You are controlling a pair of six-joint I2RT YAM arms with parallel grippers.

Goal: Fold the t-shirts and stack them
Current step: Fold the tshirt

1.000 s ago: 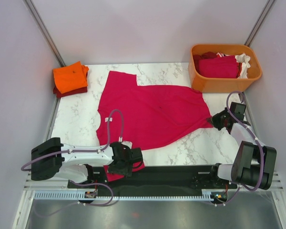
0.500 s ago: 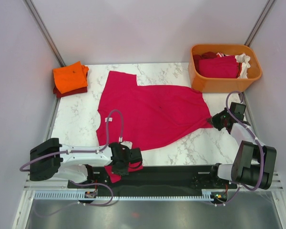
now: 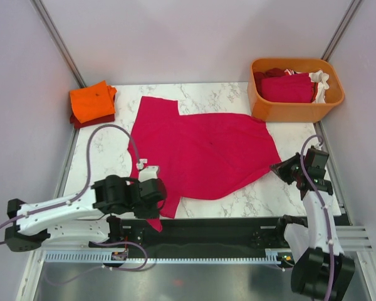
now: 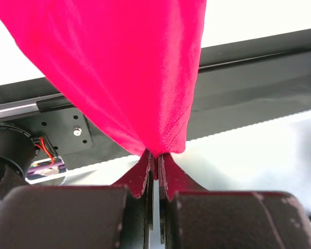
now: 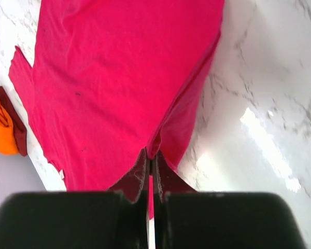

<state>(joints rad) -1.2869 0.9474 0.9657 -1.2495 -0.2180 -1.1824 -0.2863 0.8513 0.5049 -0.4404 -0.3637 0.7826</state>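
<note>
Over the desk (image 3: pixel 238 194) centre, holds the crimson-pink t-shirt (image 3: pixel 207 150) spread; shows orange tub (image 3: pixel 294 110) at 1 o'clock, folded orange t-shirt (image 3: pixel 92 100) at 10 o'clock; pinches shirt edge at 7 o'clock with left gripper (image 4: pixel 155 158), at 4 o'clock with right gripper (image 5: pixel 151 161), both clamped on cloth

Colours: spread t-shirt (image 3: pixel 203 147) plain crimson-pink, worktop (image 3: pixel 263 191) white marble with grey veins. Folded pile: orange shirt (image 3: pixel 92 100), dark red shirt (image 3: pixel 94 120). Tub (image 3: pixel 294 111) orange, contents red cloth (image 3: pixel 288 88) and white cloth (image 3: pixel 319 84).

One spread pink shirt (image 3: pixel 203 150), two stacked shirts (image 3: pixel 93 103), one tub (image 3: pixel 294 111), two pincers (image 4: pixel 155 162) (image 5: pixel 151 165).
</note>
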